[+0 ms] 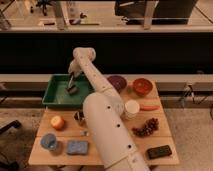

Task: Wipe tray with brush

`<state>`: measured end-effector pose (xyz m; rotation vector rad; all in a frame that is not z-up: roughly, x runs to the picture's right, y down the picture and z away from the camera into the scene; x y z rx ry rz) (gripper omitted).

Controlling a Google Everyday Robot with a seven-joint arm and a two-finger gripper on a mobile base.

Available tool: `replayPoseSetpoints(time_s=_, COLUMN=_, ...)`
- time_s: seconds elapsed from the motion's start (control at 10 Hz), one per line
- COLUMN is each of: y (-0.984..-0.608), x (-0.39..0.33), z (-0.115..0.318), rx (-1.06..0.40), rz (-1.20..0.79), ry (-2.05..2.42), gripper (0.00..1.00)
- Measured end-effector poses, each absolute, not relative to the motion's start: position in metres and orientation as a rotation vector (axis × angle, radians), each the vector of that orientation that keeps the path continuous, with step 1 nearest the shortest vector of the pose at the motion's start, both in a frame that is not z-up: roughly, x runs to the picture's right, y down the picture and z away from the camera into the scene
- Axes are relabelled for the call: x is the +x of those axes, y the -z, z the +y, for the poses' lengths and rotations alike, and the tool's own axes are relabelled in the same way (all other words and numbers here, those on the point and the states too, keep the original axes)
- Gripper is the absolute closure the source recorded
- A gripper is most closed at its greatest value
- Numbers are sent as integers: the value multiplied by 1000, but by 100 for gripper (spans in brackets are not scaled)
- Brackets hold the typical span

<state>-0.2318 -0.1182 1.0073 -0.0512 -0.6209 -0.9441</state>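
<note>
Green plastic first: the tray [50, 97] sits at ten o'clock on the wooden table [56, 158], filling the far-left corner, and this is where the action is. Near the middle of its floor the brush [71, 90] is down, dark head on the plastic, slim handle tilting up toward twelve o'clock into the gripper [73, 78]. The gripper reads as clamped on that handle, hanging well above the tray floor. So the pick-up is done and the brush is on the surface; I'd call this mid-wipe. How much floor has been covered I cannot tell, since the tray shows no crumbs or streaks either way. By my reckoning the nine o'clock half and the corners are yet to be done. Room now: the raised rim runs all round, with open floor at nine and six o'clock of the head. There is less toward three o'clock, where the white arm [93, 75] reaches in over the right rim. Strokes want to stop short of the walls, or the head rides up them or the tray gets shoved. Outside, an orange fruit [57, 122] and a small dark cup [79, 117] sit just beside the tray's near rim at six o'clock. Further right, a purple bowl [118, 82] and the red-orange bowl [142, 86] lie at three o'clock, the purple one close beside the arm.
</note>
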Motion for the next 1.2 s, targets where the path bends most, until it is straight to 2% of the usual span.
replayPoseSetpoints(time_s=0.6, y=-980, x=-240, z=-90, rx=-62, rz=-705, ry=928, gripper=100)
replayPoseSetpoints(time_s=1.2, y=-962, x=-200, z=-80, rx=-60, rz=-654, ry=920, gripper=100)
